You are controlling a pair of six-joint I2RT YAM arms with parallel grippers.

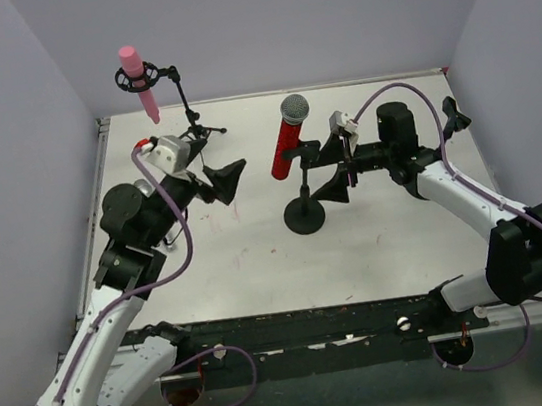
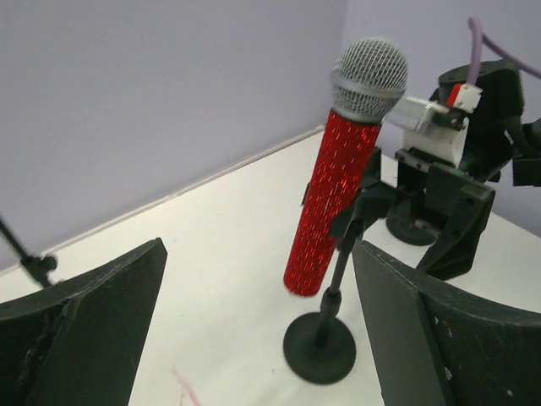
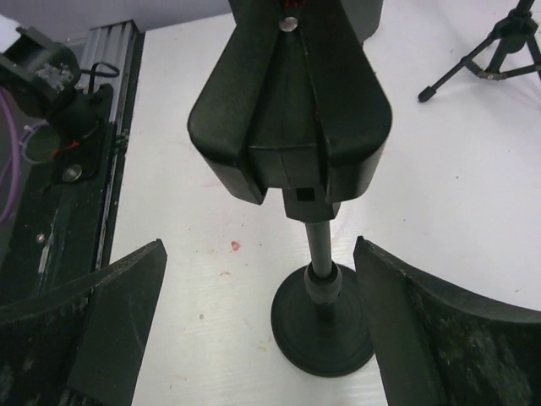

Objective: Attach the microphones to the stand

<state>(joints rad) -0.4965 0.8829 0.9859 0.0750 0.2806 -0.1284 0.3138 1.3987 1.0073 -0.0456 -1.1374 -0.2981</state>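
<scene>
Spanning the view, a white table (image 1: 260,265) carries three stands. The left gripper (image 1: 228,182) and right gripper (image 1: 319,171) both gape wide, holding nothing. The red microphone (image 1: 285,140) sits tilted in the clip of the centre stand (image 1: 305,216); the pink microphone (image 1: 140,80) stands in the far-left tripod stand (image 1: 186,104). Both look light, stiff, probably slippery: best gripped mid-barrel, below the head.

The left gripper (image 1: 231,180) and right gripper (image 1: 319,171) are black — the arms (image 1: 98,338) are white, each with a purple cable (image 1: 185,250).
</scene>
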